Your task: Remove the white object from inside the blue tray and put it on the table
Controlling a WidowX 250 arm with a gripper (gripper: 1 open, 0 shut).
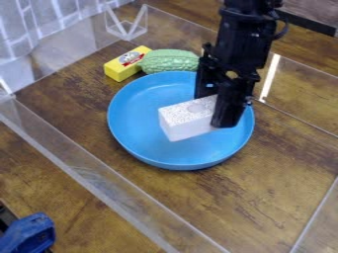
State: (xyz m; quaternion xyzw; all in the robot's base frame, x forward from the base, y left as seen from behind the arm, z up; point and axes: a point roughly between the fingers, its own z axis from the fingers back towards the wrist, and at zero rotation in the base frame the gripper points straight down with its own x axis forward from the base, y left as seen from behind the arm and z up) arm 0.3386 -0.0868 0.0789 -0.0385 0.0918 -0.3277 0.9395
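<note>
I find no legible text, number, brand or sign anywhere in this view. The yellow block (126, 63) beyond the blue tray (138, 138) carries a small red mark on its top face, but I cannot resolve it into letters. The white object (184, 119) shows only a grey speckled patch.
</note>
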